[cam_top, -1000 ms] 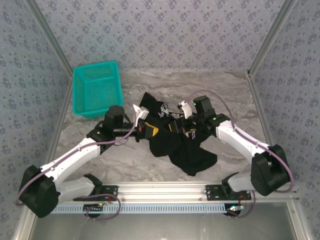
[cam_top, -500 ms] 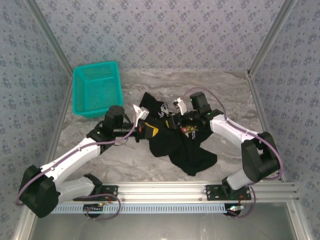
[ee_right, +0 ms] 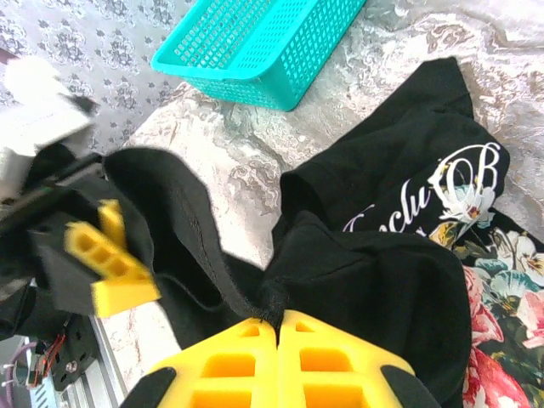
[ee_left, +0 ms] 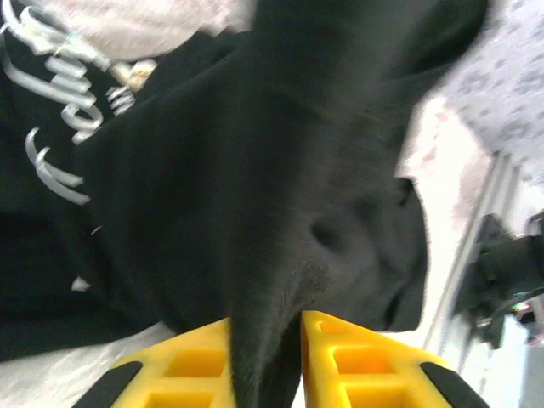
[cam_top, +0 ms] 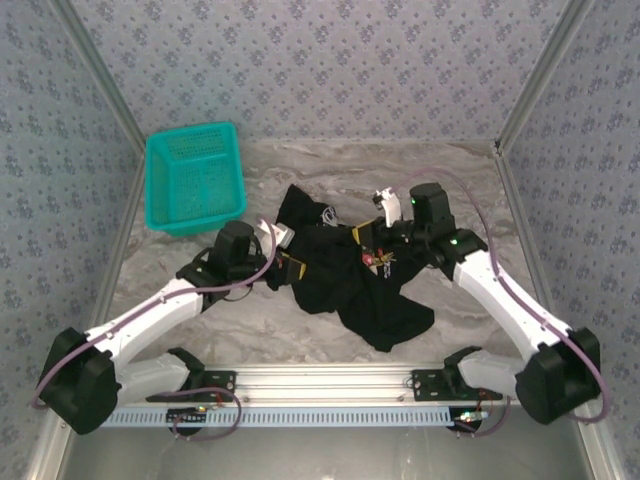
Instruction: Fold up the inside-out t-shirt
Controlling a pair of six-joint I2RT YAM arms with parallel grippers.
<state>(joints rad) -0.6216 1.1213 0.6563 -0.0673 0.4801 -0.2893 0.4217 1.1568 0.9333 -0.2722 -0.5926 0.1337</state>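
Two claws on one shirt right now, so here's what's bugging me. My right claw (ee_right: 276, 327) is pinching shut on a thin seam edge of the inside-out t-shirt (cam_top: 340, 290). My left claw (ee_left: 265, 340) is opening to let go of a thicker fold of the black cloth between its yellow fingers (ee_left: 365, 357). The shirt is lying bunched in the middle of the table (cam_top: 460, 200), between my two arms. Its printed graphic (ee_right: 467, 183) is showing on one part and a flap is trailing toward the near edge.

Biggest worry: the right claw is only biting a sliver at the very fingertips, so I'm guessing a hard pull would slide that seam straight out. The left fold looks like more than one layer, so spreading might drag the whole heap along instead of opening it up. Both claws are also working near each other, so a careless swing could knock them together. The teal mesh basket (cam_top: 195, 180) is sitting well apart, so I'm not fretting over that.
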